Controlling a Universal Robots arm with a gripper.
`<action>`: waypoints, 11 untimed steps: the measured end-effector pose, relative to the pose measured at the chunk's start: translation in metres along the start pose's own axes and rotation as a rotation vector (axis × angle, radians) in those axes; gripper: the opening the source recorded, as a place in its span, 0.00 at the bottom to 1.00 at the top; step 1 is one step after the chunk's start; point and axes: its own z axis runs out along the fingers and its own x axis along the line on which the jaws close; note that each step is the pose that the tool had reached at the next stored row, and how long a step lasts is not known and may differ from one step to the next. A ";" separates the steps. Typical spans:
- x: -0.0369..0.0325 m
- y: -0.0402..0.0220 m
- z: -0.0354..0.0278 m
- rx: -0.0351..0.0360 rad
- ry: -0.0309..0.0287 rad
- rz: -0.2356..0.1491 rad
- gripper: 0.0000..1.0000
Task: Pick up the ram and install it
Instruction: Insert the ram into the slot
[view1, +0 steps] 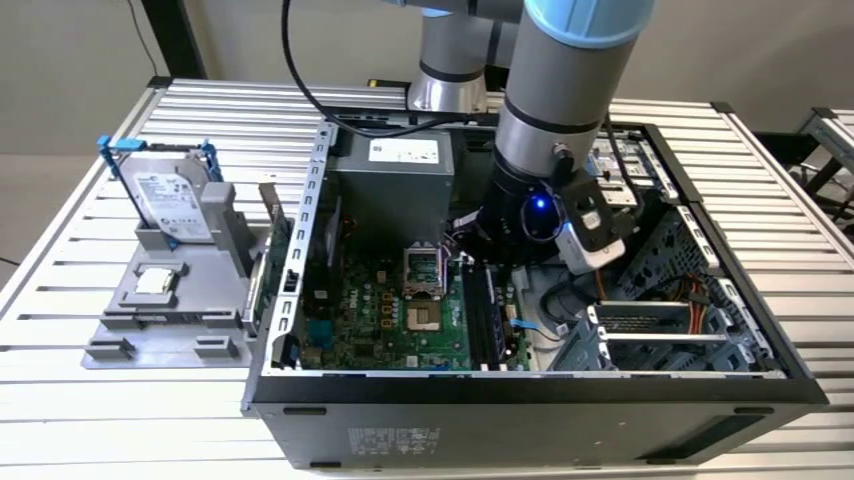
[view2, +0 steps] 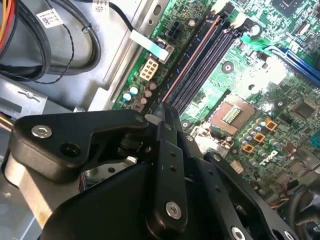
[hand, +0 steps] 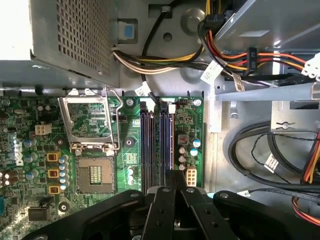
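**Exterior view.** The arm reaches down into the open computer case (view1: 287, 300), which lies on the slatted surface (view1: 120, 420). The pincer (view1: 481, 250) sits low over the motherboard (view1: 387, 320), at the far end of the memory slots. The ram (view1: 483, 315) shows as a long dark strip standing on edge in the slot bank, beside the processor socket (view1: 422, 270). Outside the case, toward the exterior view's left, a hard drive (view1: 167, 205) stands in a grey holder.

**Second wrist view.** The pincer (view2: 162, 107) has its two fingers drawn together. A thin reddish-edged strip, the ram (view2: 192, 57), runs from the tips along the outermost slot. You may judge the fingers to be clamped on its near end, though the contact itself is hidden behind the finger bodies.

**First wrist view.** The closed pincer (hand: 175, 174) lines up with the slot nearest the capacitors, where the ram (hand: 170, 140) lies edge-on.

**Handling.** Treat the ram as light, thin and stiff along its length. It is likely to be fragile under twisting and at its chips and contact edge. Take hold across the two flat faces near the upper edge. Keep the stick upright and parallel to the slot, because a tilted board will probably bind rather than seat.
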 end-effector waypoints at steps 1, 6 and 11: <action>0.0000 0.0000 -0.0001 0.0000 0.0000 0.000 0.00; 0.0000 0.0000 -0.0006 0.0000 0.0000 0.000 0.00; 0.0000 -0.0010 -0.0010 -0.0251 0.0008 0.000 0.00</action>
